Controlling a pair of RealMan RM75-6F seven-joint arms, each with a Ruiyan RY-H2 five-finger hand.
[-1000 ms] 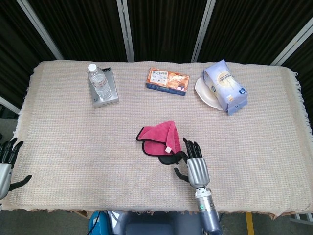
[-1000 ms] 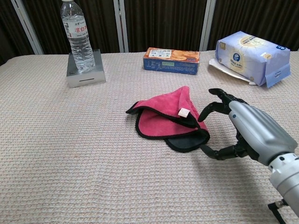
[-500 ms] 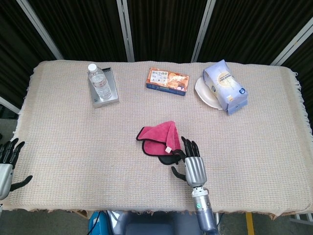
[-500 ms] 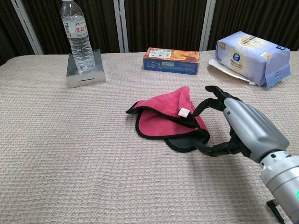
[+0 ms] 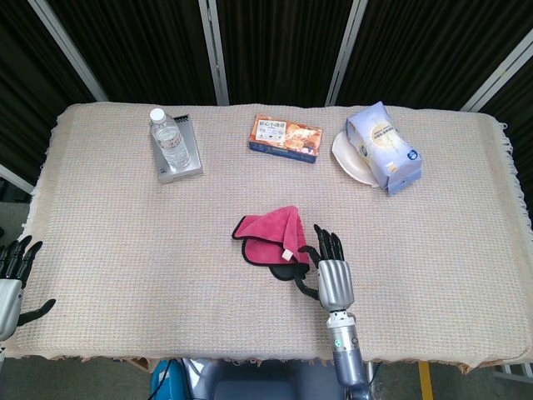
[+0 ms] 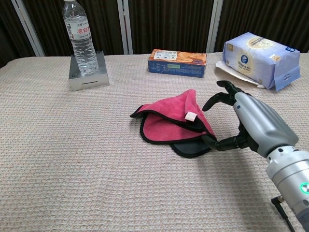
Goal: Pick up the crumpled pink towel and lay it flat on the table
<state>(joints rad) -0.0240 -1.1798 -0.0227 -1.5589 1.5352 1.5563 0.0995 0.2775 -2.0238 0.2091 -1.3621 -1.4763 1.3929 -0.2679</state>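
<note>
The pink towel (image 5: 268, 233) (image 6: 169, 121) lies crumpled and folded over itself at the middle of the table, with a dark edge and a small white tag. My right hand (image 5: 333, 275) (image 6: 256, 123) sits just to its right with fingers spread and nothing held. Its thumb reaches the towel's near right corner, and the other fingers arch above the towel's right side. My left hand (image 5: 10, 283) hangs off the table's near left edge with its fingers apart. It appears only in the head view.
A water bottle (image 5: 170, 140) (image 6: 78, 36) stands on a metal box (image 5: 185, 167) (image 6: 87, 77) at the back left. A biscuit box (image 5: 286, 137) (image 6: 177, 63) lies at the back centre. A tissue pack (image 5: 385, 148) (image 6: 260, 53) rests on a white plate (image 5: 343, 154) (image 6: 231, 70) at the back right.
My right hand has crept forward and in toward the towel, and its thumb now meets the near right corner. The towel and my left hand have stayed put.
</note>
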